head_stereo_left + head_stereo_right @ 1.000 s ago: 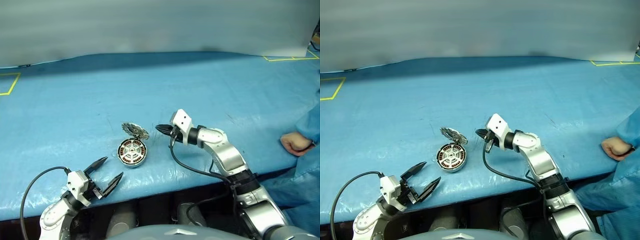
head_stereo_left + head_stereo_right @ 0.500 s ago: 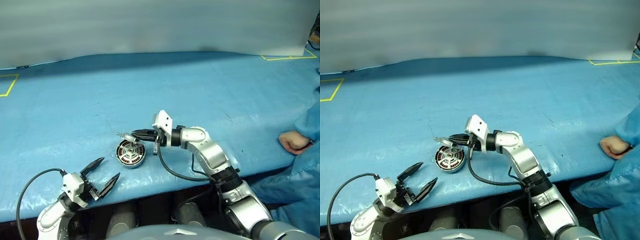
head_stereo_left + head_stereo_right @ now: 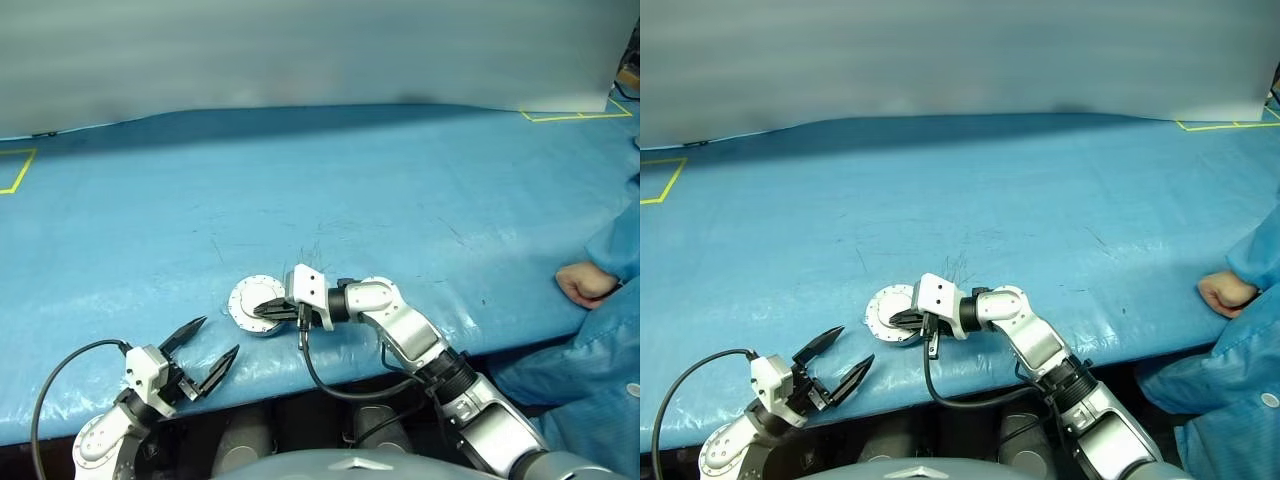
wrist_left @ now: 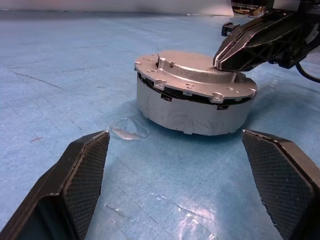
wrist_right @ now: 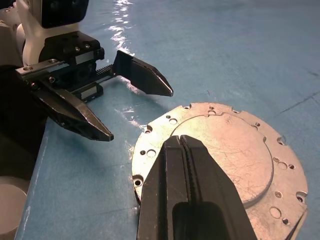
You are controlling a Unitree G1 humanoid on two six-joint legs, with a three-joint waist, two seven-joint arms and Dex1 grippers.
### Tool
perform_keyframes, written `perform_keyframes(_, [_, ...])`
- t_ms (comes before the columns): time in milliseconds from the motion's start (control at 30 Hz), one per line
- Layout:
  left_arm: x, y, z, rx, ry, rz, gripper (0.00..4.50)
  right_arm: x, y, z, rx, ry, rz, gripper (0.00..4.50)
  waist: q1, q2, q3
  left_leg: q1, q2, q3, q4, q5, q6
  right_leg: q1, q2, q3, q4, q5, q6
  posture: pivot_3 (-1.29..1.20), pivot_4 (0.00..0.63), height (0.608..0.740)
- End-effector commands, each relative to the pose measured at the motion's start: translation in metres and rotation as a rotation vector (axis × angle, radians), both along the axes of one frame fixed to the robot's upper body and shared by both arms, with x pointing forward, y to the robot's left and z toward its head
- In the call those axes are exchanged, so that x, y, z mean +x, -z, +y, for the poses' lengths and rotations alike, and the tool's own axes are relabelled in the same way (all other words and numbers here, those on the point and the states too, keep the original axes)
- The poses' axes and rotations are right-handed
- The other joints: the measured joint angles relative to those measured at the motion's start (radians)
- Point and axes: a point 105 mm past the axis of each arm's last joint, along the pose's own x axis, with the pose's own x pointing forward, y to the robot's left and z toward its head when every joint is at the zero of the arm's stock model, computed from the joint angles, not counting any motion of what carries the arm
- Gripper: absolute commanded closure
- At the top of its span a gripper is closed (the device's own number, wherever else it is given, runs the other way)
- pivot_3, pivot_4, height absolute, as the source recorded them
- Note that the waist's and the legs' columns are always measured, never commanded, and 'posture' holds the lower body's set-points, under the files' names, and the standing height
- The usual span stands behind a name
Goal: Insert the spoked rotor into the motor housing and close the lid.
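Nearest the counter's (image 3: 420,200) front edge, my left hand (image 3: 203,352) hovers with its fingers spread wide, holding nothing, pointed toward the motor housing (image 4: 192,107) just beyond it. Over that, my right hand (image 3: 268,310), fingers pressed together and empty, rests its tips on the lid (image 5: 240,160), which lies flat across the housing. I judge the spoked rotor to be inside, though it is hidden. What may remain is pressing the lid fully home.
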Motion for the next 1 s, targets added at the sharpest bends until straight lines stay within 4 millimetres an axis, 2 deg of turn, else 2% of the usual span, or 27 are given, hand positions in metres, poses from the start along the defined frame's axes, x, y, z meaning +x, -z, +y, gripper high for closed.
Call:
perform_keyframes(33, [-0.003,0.002,-0.006,-0.009,0.012,0.015,0.00,-0.001,0.027,-0.007,-0.081,0.028,0.045,4.49,0.001,0.001,-0.002,0.000,0.000,0.000,0.000,0.000,0.000,0.000,0.000,0.000,0.000,0.000,0.000,0.00,0.150,0.740])
perform_keyframes(300, [-0.002,-0.004,-0.015,-0.014,0.025,0.004,0.00,-0.002,0.028,-0.009,-0.068,0.047,0.045,4.49,0.003,0.002,-0.004,0.001,0.000,0.000,0.000,0.000,0.000,0.001,0.000,0.000,0.000,0.000,0.000,0.00,0.150,0.740])
perform_keyframes(600, [0.000,-0.009,-0.021,-0.016,0.031,0.001,0.00,0.007,-0.011,-0.007,0.093,0.081,0.026,4.49,0.007,0.001,-0.004,-0.001,0.000,0.000,0.000,0.000,0.000,-0.001,0.000,0.000,0.000,0.000,0.000,0.00,0.150,0.740])
perform_keyframes(733, [0.000,-0.011,-0.022,-0.017,0.027,-0.001,0.00,0.014,-0.027,-0.004,0.160,0.117,0.000,3.56,0.008,0.001,-0.003,-0.003,0.000,0.000,0.000,0.000,0.000,-0.002,0.000,0.000,0.000,0.000,0.000,0.00,0.150,0.740])
perform_keyframes(1000, [0.000,-0.014,-0.024,-0.018,0.020,0.002,0.00,0.024,-0.033,-0.003,0.193,0.176,-0.005,3.56,0.007,0.001,-0.003,-0.003,0.000,0.000,0.000,0.000,-0.001,-0.002,0.000,0.000,0.000,0.000,0.000,0.00,0.150,0.740])
